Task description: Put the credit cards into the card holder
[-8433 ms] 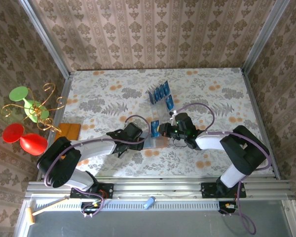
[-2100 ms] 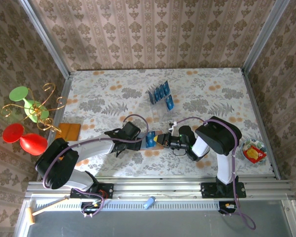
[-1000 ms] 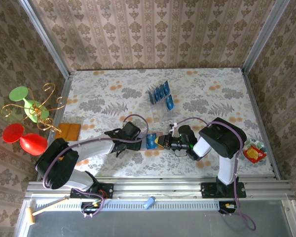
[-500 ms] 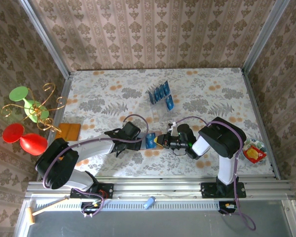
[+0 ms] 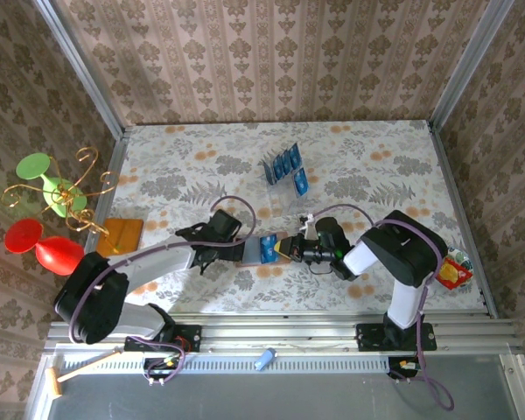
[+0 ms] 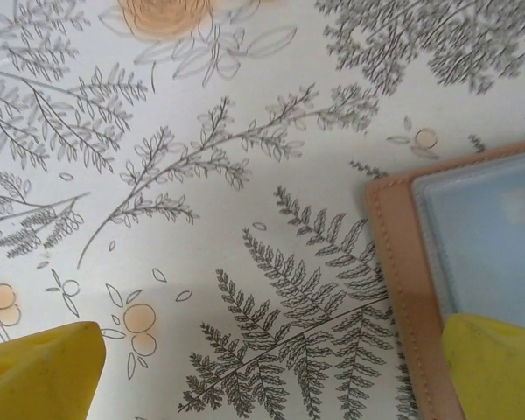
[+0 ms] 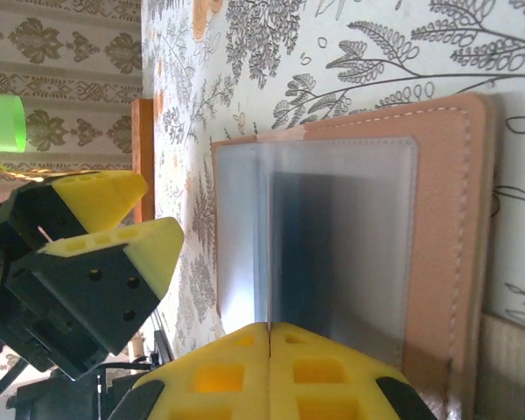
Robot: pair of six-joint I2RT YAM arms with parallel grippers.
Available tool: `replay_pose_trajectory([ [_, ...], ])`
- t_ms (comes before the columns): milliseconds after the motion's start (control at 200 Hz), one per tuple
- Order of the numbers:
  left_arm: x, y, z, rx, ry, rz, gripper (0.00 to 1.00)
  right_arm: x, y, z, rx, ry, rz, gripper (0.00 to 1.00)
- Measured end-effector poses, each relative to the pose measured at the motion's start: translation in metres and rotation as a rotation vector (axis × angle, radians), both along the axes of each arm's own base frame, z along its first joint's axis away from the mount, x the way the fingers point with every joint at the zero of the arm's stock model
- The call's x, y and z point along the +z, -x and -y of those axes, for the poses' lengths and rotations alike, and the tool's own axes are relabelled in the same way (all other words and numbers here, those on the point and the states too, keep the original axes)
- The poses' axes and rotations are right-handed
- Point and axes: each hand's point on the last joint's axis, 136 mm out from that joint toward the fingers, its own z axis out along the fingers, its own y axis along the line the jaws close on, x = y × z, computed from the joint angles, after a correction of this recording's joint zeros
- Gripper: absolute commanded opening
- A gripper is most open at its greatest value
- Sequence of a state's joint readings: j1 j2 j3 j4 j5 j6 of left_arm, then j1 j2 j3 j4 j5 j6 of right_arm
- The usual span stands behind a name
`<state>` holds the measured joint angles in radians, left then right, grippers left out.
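Fern-and-flower tablecloth (image 5: 192, 175) over the whole bench, wallpapered walls on three sides. Nearest the arm bases, between the two tools: card holder (image 7: 442, 219), open and flat, grey inside up, long side running left to right. From the right, right gripper (image 7: 269, 331), fingers pressed together on one credit card (image 5: 268, 248), seen edge-on above the clear pocket, long axis running front to back across the wallet. From the left, left gripper (image 6: 264, 372), fingers spread wide and empty, one fingertip over the wallet's tan corner, the other over bare cloth. By judgement: right arm the nearer, card to go leftward and flatter into the pocket mouth, with little slack there. Farther back, well apart: more credit cards (image 5: 283, 164) standing in a clear rack (image 5: 289, 191).
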<state>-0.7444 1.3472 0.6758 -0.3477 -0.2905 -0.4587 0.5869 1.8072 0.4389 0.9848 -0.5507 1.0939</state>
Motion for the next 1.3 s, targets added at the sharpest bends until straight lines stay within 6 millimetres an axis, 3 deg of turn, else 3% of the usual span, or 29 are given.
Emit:
replay_pose_trajectory([
  [120,0.008,-0.003,0.006,-0.014,0.017,0.013,1.00,0.009,0.000,0.000,0.007,0.011,0.010,0.00],
  [360,0.006,0.002,0.016,-0.049,0.034,0.001,1.00,0.025,-0.003,0.002,0.006,0.046,0.047,0.00],
  [700,-0.007,0.007,0.032,-0.096,0.028,-0.019,1.00,0.022,-0.002,0.013,-0.002,0.149,0.057,0.00],
  [1300,-0.021,0.009,0.023,-0.083,-0.022,-0.035,1.00,0.026,-0.006,0.012,-0.016,0.142,0.073,0.00],
])
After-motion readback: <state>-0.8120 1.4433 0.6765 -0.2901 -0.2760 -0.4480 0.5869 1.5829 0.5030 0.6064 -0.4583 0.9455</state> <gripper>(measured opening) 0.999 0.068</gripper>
